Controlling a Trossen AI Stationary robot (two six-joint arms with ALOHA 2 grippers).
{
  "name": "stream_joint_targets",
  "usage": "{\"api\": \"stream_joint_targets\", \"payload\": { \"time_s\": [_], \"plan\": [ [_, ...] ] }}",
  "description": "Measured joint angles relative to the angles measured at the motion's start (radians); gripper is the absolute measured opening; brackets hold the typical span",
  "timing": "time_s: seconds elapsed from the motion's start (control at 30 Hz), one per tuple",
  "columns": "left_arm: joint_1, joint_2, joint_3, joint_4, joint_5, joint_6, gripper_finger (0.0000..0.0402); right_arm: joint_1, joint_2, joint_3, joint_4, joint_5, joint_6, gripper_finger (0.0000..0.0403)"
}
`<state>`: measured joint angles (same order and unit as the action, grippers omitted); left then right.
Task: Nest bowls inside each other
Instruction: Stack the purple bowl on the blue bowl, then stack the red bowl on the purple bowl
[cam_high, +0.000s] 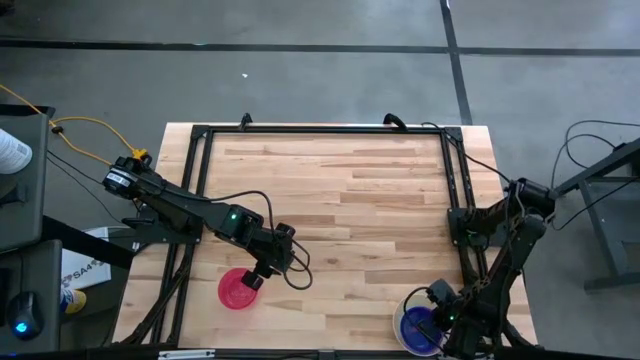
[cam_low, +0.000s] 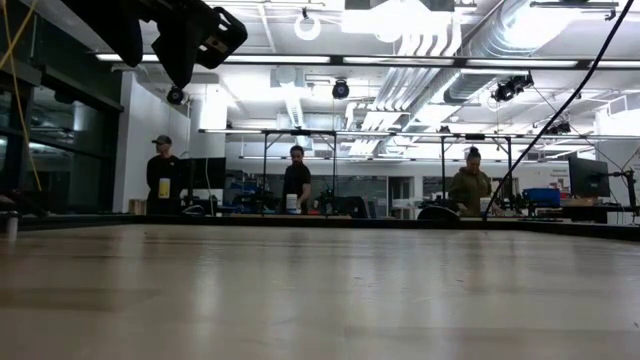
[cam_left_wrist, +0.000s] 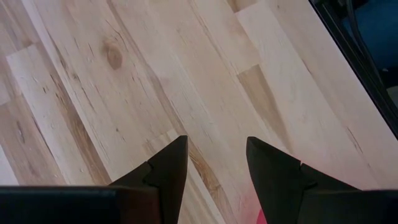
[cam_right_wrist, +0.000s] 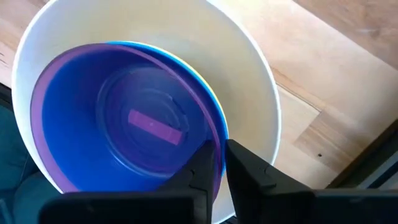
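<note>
Purple bowl (cam_right_wrist: 112, 118) nested in white bowl (cam_right_wrist: 249, 93) at surface's near right corner, right tool (cam_right_wrist: 217, 168) pinching its rim, pink bowl (cam_high: 236, 289) near left, left tool (cam_left_wrist: 214, 165) open above it.

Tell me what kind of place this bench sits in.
Most likely a robotics lab or workshop in an open industrial hall. The low view shows exposed ducts under the ceiling, rows of framed workbenches and people standing at them. The wooden table itself carries a black frame and two arms.
</note>
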<state>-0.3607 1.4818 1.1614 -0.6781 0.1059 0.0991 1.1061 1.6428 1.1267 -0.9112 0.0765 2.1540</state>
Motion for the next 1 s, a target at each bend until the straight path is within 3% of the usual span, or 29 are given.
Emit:
{"api": "stream_joint_targets", "payload": {
  "time_s": [0.43, 0.7, 0.87, 1.0],
  "plan": [
    [0.000, 0.000, 0.000, 0.003, 0.000, 0.000, 0.0164, 0.000, -0.004, 0.000, -0.001, 0.000, -0.010, 0.0085],
    [0.000, 0.000, 0.000, 0.005, -0.001, 0.000, 0.0164, -0.024, -0.089, 0.000, -0.045, 0.019, -0.042, 0.0109],
    [0.000, 0.000, 0.000, 0.004, -0.001, 0.000, 0.0164, -0.093, -0.157, 0.000, -0.079, 0.081, -0.141, 0.0112],
    [0.000, 0.000, 0.000, -0.002, -0.001, 0.005, 0.0164, -0.219, -0.186, 0.000, -0.065, 0.075, -0.334, 0.0109]
  ]
}}
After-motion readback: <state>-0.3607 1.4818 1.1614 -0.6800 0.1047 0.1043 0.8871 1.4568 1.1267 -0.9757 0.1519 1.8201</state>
